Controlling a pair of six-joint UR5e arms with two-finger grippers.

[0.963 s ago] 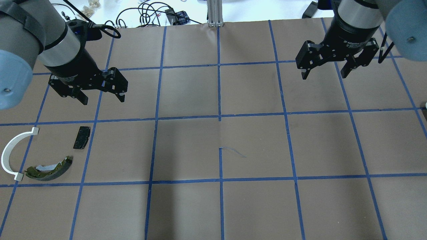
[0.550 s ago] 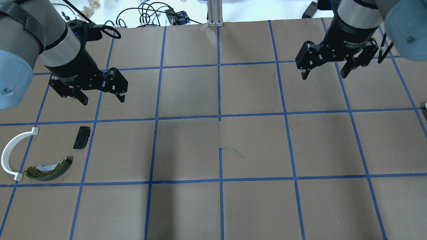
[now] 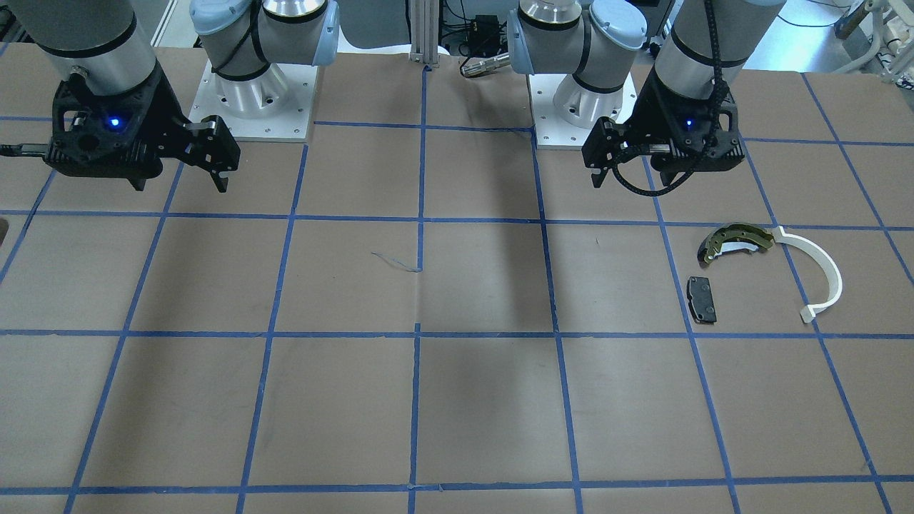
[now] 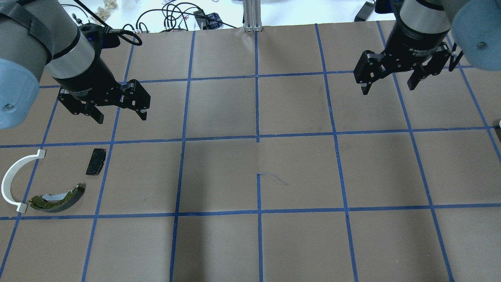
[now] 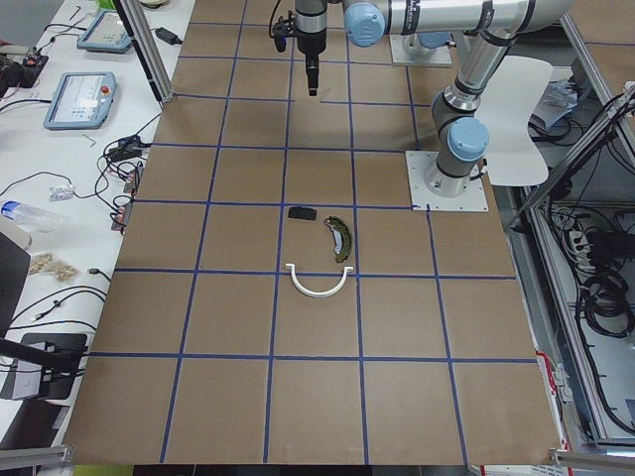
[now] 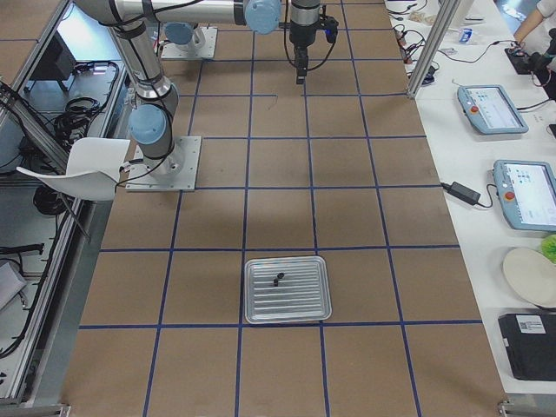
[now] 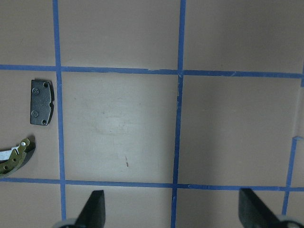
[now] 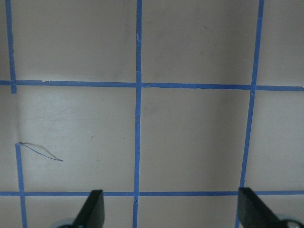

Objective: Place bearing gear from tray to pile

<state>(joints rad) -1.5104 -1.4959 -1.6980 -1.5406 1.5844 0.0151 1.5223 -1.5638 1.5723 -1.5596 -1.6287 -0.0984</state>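
The pile lies on the table's left side: a white plastic arc (image 4: 11, 178), an olive-yellow brake shoe (image 4: 57, 194) and a small black pad (image 4: 96, 161). It also shows in the front view as the shoe (image 3: 735, 240), arc (image 3: 822, 275) and pad (image 3: 701, 298). The ribbed metal tray (image 6: 300, 304) shows whole only in the right exterior view, with a small dark bearing gear (image 6: 278, 280) on it. My left gripper (image 4: 121, 116) is open and empty above the table, behind the pad. My right gripper (image 4: 388, 89) is open and empty at the far right.
The table is brown paper with a blue tape grid (image 4: 257, 137). The left wrist view shows the pad (image 7: 42, 102) and the shoe's tip (image 7: 16, 156) at its left edge. Cables and clutter (image 4: 176, 15) lie past the far edge.
My right gripper has shifted a little to the right and away, still open. My left gripper and the pile have not moved.
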